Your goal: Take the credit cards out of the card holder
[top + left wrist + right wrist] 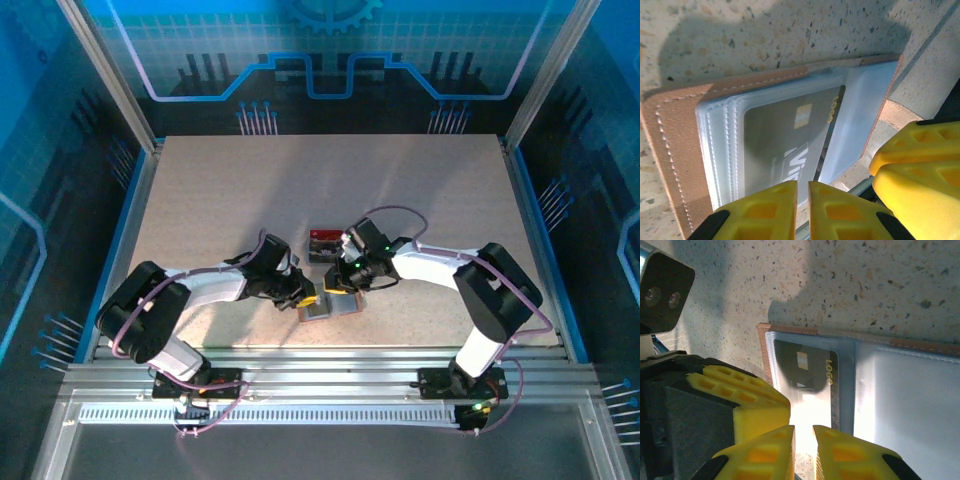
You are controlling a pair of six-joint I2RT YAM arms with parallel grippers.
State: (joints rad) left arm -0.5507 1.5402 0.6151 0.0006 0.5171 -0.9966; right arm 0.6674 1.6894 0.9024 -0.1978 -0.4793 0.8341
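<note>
card holder (330,307) lies open and flat on the bench (220,200), near its front edge, with its pale blue-grey pockets facing up. a silver-grey credit card (775,145) sits in one pocket, chip and lettering showing. my left jaws stand nearly together, a thin slit between them, right at that card's far edge; whether they pinch it i cannot tell. my right jaws, just beside them, are likewise nearly together at the holder's far edge. a red card (323,237) lies in a small tray (312,248) just beyond the holder.
</note>
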